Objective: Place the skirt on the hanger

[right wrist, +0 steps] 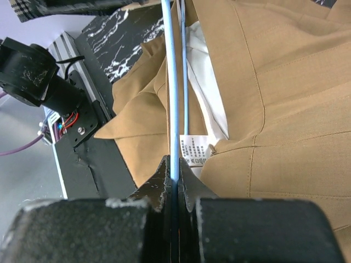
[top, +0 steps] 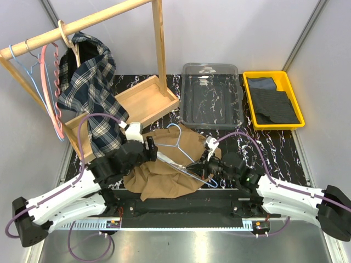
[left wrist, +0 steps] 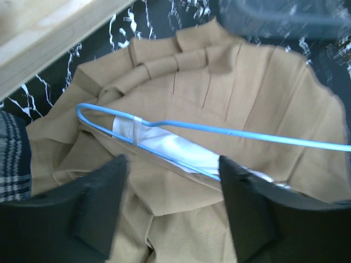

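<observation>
The tan-brown skirt (top: 164, 170) lies crumpled on the table's near middle, its white lining (left wrist: 175, 148) showing at the waist. The light-blue wire hanger (top: 181, 150) lies across it, its left end free above the cloth. My right gripper (top: 211, 170) is shut on the hanger's wire (right wrist: 174, 109) at the skirt's right edge. My left gripper (top: 151, 149) is open just above the skirt's waistband (left wrist: 170, 192), holding nothing.
A wooden rack (top: 82, 22) with a plaid shirt (top: 90, 93), a pink hanger (top: 55, 82) and another blue hanger stands back left over a wooden tray (top: 148, 98). A clear bin (top: 211, 96) and a yellow bin with dark cloth (top: 272, 98) sit at the back.
</observation>
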Robot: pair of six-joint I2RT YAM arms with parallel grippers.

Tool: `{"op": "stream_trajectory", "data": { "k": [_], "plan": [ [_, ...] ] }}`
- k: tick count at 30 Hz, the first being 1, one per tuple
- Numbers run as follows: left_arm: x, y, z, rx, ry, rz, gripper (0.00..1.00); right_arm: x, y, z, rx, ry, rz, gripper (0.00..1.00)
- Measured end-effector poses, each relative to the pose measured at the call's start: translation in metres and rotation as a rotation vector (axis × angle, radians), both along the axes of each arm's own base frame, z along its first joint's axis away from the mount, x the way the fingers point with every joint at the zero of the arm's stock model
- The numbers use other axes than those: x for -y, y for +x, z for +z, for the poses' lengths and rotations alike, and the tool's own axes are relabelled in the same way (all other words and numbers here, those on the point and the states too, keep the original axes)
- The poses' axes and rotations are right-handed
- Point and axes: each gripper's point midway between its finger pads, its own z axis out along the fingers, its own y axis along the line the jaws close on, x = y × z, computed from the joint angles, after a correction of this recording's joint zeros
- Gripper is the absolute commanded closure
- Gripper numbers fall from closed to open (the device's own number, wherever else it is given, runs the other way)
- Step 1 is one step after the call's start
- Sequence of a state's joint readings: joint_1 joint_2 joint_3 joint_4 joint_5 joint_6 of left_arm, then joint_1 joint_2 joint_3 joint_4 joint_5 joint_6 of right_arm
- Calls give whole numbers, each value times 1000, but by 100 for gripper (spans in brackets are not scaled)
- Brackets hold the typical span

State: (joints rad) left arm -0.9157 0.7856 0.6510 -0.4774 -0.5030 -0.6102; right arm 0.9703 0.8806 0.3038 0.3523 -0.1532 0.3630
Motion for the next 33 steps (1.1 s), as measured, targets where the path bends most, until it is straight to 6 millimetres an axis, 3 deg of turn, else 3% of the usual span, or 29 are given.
{"op": "stream_trajectory", "data": {
  "k": [6, 9, 14, 18, 22, 26, 29, 33],
  "plan": [
    [-10, 3, 22, 52, -43, 53, 19, 1, 1, 3, 31, 43, -6, 100],
    [-16, 4, 19, 44, -38, 100, 20, 1, 2, 4, 48, 66, -14, 100],
    [-24, 6, 5, 2, -26, 189, 34, 3, 6, 4, 66, 85, -36, 100],
    [-28, 5, -2, -22, -26, 236, 37, 5, 5, 14, 87, 117, -40, 100],
    [-37, 4, -4, -11, -50, 283, 34, 13, 3, 38, 129, 177, -55, 100],
    [-48, 0, 0, 13, -58, 300, 25, 26, -4, 57, 164, 218, -64, 100],
    [-48, 0, 8, 45, -41, 254, 21, 31, -7, 55, 164, 196, -62, 100],
    [-22, -7, 24, 69, -28, 28, 17, 31, -9, 40, 123, 129, -50, 100]
  ]
}}
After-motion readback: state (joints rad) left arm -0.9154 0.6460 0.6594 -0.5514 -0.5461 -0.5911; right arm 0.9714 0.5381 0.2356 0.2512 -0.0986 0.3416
